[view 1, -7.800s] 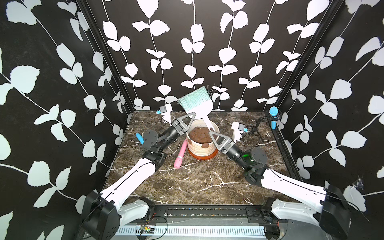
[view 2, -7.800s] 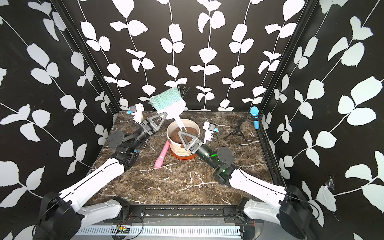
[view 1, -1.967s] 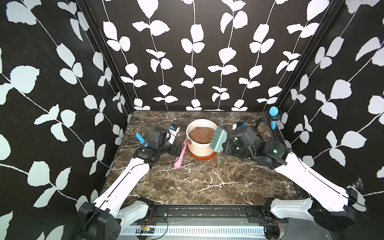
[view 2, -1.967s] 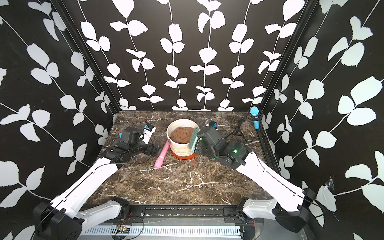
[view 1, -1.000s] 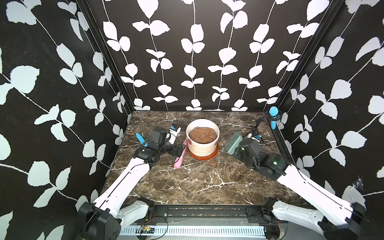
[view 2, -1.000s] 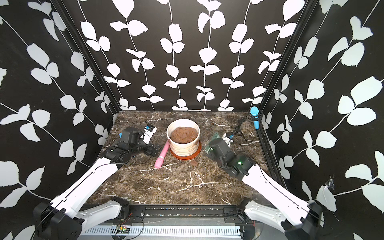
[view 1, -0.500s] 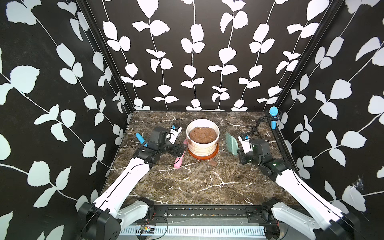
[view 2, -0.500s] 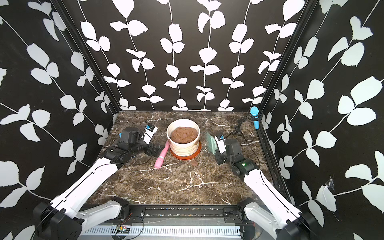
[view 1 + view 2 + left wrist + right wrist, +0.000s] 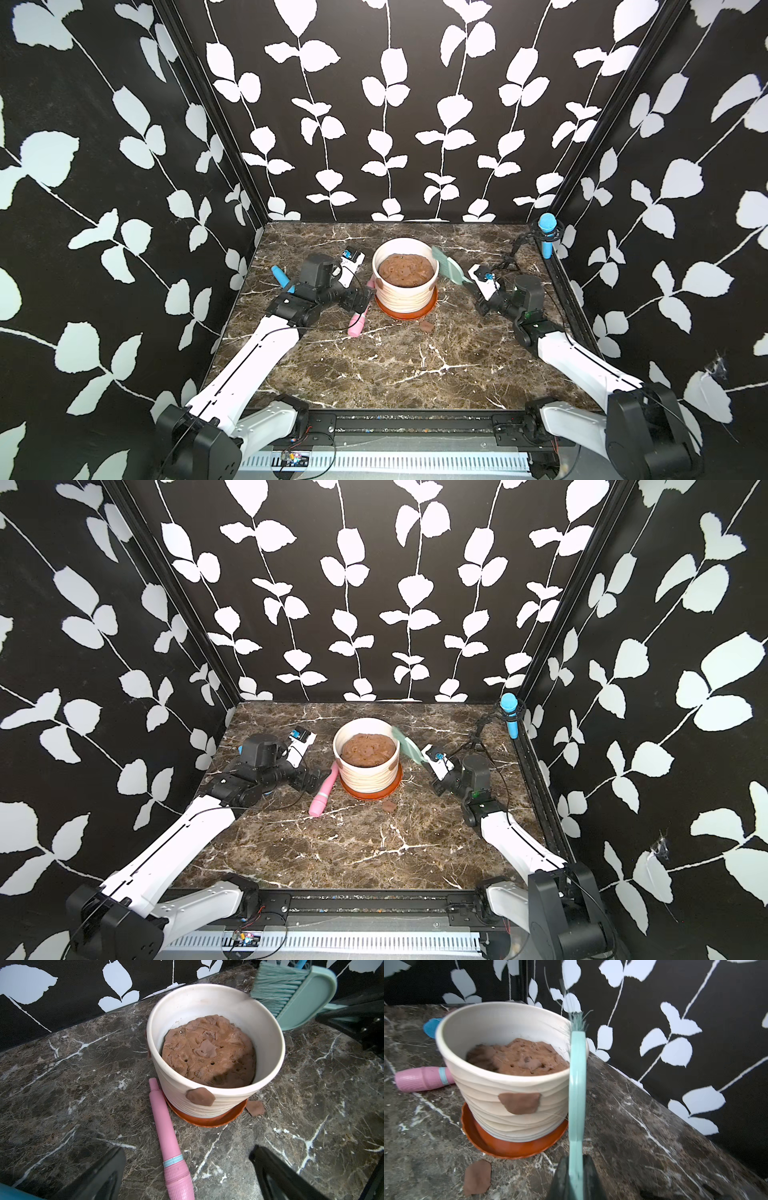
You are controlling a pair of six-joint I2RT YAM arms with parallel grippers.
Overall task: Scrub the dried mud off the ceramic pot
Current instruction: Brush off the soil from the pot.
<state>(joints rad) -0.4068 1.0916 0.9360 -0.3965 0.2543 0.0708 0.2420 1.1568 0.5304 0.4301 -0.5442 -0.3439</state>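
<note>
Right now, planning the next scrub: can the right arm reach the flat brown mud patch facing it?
Probably yes: the flat brown mud patch on the ribbed cream ceramic pot lies near the arm's teal brush, nothing between.

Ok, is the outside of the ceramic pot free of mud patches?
No, a flat reddish-brown mud patch clings to the ribbed outer wall of the ceramic pot in the right wrist view.

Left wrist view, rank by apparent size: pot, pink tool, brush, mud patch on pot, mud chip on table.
1. pot
2. pink tool, brush: alike; brush partly hidden, so unranked
3. mud patch
4. mud chip: looks slightly smaller, but farther off and partly behind the pot's base, so unsure
</note>
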